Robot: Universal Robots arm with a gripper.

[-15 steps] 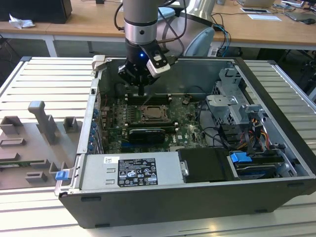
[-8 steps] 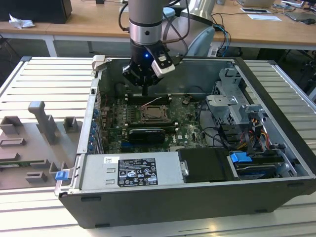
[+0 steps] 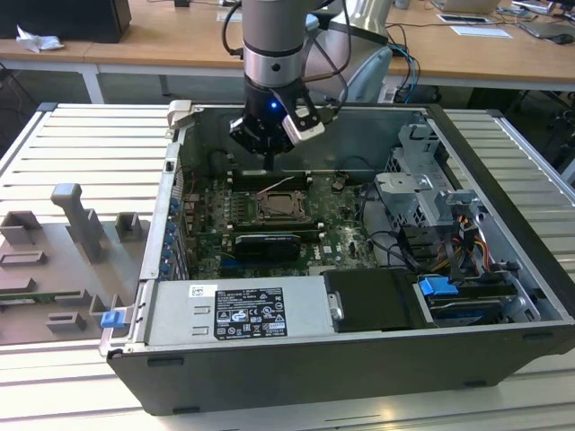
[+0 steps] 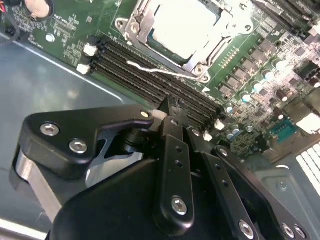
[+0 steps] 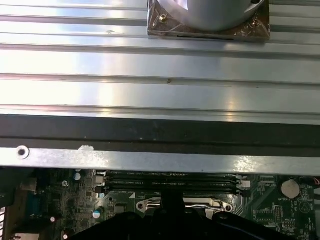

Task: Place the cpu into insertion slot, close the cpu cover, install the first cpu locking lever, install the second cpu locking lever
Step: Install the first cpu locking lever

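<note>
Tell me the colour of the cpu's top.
Pale beige-silver, washed nearly white by glare; the cpu shows best in the second wrist view, seated under its metal frame.

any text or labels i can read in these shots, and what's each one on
Nothing here can be quoted as it reads.
black label on the power supply: print and marks too small to read
white sticker next to that label: too small to read
white lettering on the green circuit board in the second wrist view: blurred, unreadable

Robotics lab: slotted aluminium worktable [image 3: 72, 135], open computer case [image 3: 359, 296], cluttered wooden desks [image 3: 180, 45] behind.
</note>
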